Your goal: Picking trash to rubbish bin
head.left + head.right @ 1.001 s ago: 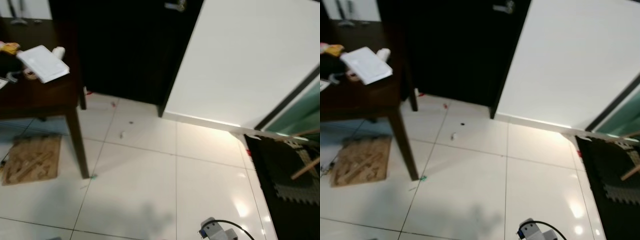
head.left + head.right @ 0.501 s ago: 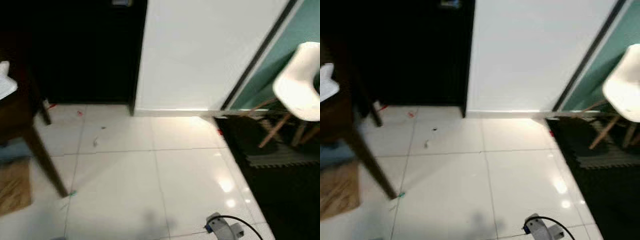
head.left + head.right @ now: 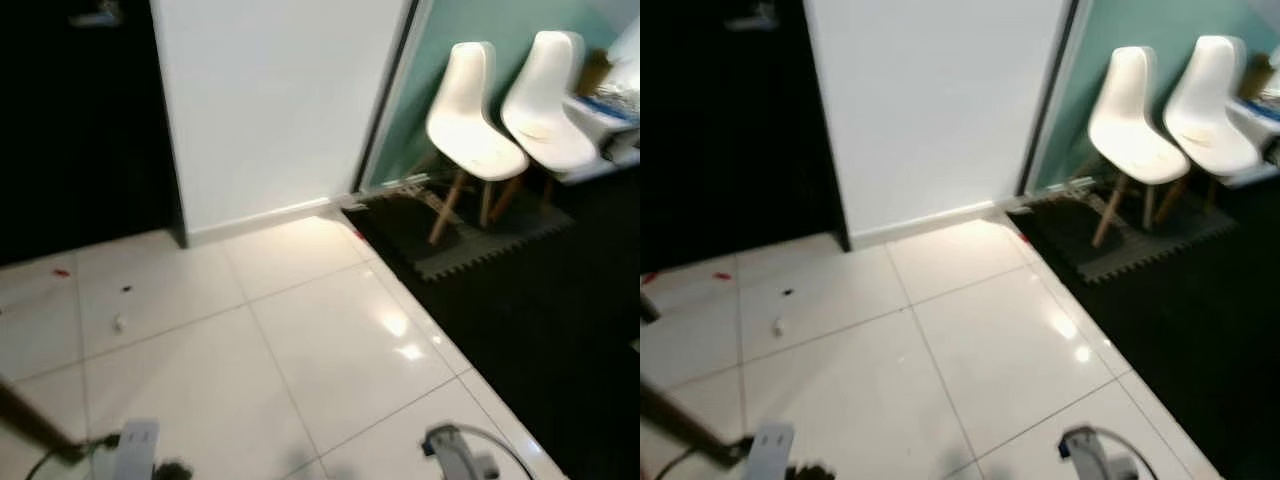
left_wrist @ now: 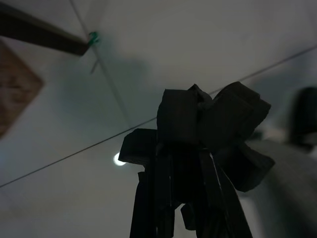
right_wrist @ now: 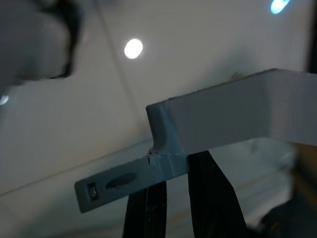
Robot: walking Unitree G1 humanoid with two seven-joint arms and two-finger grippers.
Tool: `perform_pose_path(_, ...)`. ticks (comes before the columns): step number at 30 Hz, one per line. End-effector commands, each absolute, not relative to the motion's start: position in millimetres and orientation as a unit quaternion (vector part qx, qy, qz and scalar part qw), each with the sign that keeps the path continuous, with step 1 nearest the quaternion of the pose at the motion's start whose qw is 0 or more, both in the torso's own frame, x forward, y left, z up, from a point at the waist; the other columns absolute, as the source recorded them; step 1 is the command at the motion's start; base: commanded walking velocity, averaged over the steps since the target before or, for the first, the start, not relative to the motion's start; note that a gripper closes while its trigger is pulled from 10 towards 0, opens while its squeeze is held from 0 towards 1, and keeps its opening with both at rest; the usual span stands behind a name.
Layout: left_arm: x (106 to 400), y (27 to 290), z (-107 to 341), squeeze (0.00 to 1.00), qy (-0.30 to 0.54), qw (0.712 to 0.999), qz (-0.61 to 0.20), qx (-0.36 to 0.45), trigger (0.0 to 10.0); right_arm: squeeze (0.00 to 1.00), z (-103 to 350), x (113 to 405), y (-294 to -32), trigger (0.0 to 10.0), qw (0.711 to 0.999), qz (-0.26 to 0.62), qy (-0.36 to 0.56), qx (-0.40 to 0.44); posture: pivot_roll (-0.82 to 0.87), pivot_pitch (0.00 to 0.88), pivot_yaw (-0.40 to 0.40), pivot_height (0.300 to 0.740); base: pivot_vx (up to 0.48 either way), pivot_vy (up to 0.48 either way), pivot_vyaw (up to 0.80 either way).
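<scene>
Risks, as judgement:
- Glossy tiled floor [image 3: 330,340] meets black mat [image 3: 520,300] at edge; misstep there could jolt load loose.
- White chairs [image 3: 470,120] crowd right side; wide turn could clip legs.
- Views blurred; loose scraps easily missed.

Trash:
- Right gripper [image 5: 178,168] clamped on pale flat piece [image 5: 223,119], stiff, slotted tab at one end.
- Left gripper [image 4: 198,148] closed on dark crumpled wad [image 4: 213,124].
- White scrap [image 3: 117,323], red scrap [image 3: 62,271] lie on tiles near dark door [image 3: 80,120].

floor specks [image 3: 117,323] too small, second chair [image 3: 552,110] fully in frame
</scene>
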State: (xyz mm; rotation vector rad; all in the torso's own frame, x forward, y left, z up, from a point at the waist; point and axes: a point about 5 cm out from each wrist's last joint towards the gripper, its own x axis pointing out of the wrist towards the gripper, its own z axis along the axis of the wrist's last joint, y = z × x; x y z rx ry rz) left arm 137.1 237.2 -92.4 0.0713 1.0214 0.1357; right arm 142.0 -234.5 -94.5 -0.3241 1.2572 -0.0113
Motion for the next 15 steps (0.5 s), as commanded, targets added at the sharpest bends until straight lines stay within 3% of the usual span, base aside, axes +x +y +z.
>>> perform_pose_path(1,132.7,231.5,-95.6,0.00,0.501,0.863,0.047,0.044,10.0,0.00,-95.7,134.4,-240.0,10.0,0.794,-0.028,0.591,-0.140,0.05,0.099,-0.008,0.740,0.000,0.000,-0.76)
perform_pose_path(9,130.4,219.4,-99.1,0.00,0.505,0.861,0.043,0.032,10.0,0.00,-98.6,121.5,-244.7,10.0,0.783,-0.029,0.603,-0.150,0.05,0.090,-0.033,0.740,0.000,0.000,-0.76)
perform_pose_path(15,131.6,209.2,-100.8,0.00,0.508,0.861,0.026,0.032,10.0,0.00,-91.0,143.9,-245.0,10.0,0.809,-0.046,0.571,-0.135,0.03,0.085,-0.029,0.740,0.000,0.000,-0.76)
